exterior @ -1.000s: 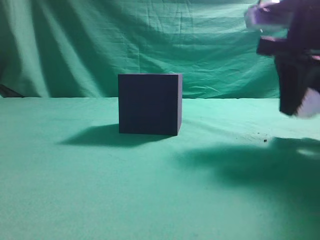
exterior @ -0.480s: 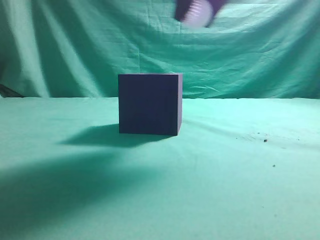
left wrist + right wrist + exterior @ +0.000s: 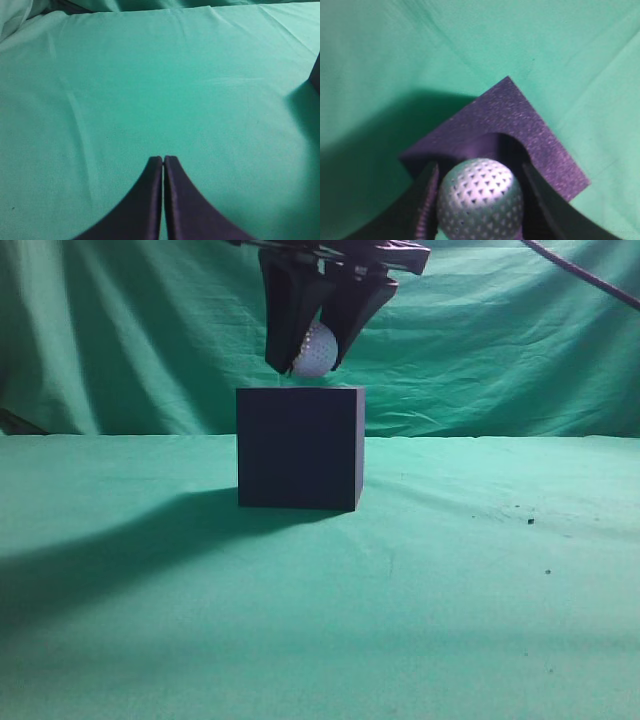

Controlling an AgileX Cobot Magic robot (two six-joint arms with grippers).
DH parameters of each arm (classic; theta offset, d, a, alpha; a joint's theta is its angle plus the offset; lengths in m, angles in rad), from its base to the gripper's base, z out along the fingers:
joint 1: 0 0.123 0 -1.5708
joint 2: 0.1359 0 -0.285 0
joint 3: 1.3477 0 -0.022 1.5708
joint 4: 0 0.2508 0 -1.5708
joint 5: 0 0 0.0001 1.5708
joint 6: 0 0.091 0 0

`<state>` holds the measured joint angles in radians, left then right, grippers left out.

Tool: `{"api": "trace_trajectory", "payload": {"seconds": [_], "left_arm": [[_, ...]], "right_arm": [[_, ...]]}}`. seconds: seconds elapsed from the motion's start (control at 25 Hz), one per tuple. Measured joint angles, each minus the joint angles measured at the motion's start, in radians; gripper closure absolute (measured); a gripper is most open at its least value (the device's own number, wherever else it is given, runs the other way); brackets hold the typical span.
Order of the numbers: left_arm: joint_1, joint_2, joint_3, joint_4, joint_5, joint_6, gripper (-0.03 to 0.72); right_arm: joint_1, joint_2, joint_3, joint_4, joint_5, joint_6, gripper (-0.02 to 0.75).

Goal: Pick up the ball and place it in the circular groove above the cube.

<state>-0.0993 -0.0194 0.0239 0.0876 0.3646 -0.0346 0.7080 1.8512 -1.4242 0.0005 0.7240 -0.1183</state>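
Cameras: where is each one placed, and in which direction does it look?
Exterior view: table height, facing the cube; right claw holds the ball just above it.
Left wrist view: on the left arm, looking down at green cloth; left claw shut.
Right wrist view: above the cube, looking down past the ball.
Exterior and right wrist views share ball and cube.

right gripper [image 3: 312, 352] clamps ball [image 3: 317, 350] | hovering just above cube [image 3: 299, 448] | cube on green cloth [image 3: 400, 600]

No readable text, labels or numbers anywhere.
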Motion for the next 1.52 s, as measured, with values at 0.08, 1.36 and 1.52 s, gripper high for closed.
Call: {"api": "trace_trajectory", "payload": {"seconds": [0.08, 1.36, 1.52], "left_arm": [[0.000, 0.000, 0.000, 0.000, 0.000, 0.000, 0.688], [0.000, 0.000, 0.000, 0.000, 0.000, 0.000, 0.688], [0.000, 0.000, 0.000, 0.000, 0.000, 0.000, 0.688]], "right_arm": [[0.000, 0.009, 0.000, -0.024, -0.017, 0.000, 0.426], [0.001, -0.457, -0.007, -0.050, 0.404, 0.149, 0.738], [0.001, -0.598, 0.067, -0.050, 0.444, 0.188, 0.738]]}}
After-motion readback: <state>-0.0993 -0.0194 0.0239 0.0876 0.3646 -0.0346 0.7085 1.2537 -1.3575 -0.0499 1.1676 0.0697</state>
